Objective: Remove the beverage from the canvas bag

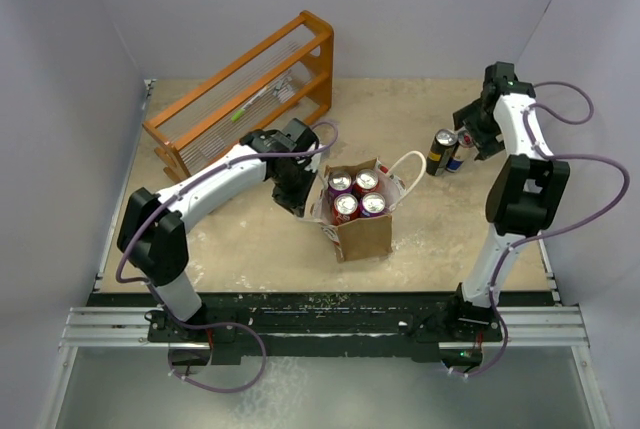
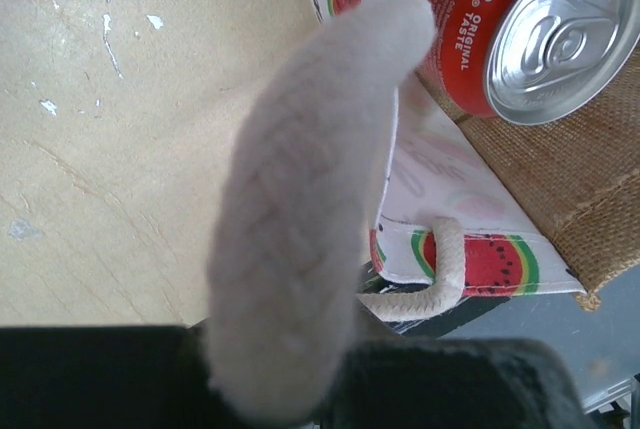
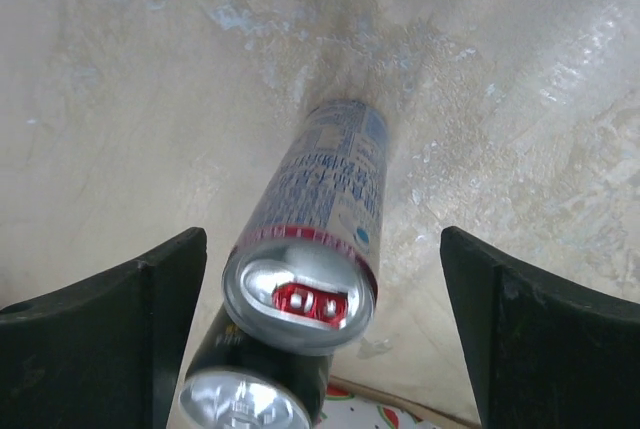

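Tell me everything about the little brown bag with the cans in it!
The canvas bag is a small, boxy tote of rough tan weave. It stands upright and open near the middle of the table. Four cans stand inside. Its side panel is white with watermelon slices. One white rope handle loops free; the left gripper pinches the other handle.

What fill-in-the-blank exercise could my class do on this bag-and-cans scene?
1. The canvas bag holds ___ upright cans.
2. ___ loose cans stand on the table by the right gripper.
3. The right gripper's jaws are ___.
4. The left gripper pinches the bag's white loop ___.

Missing words: four; two; open; handle.
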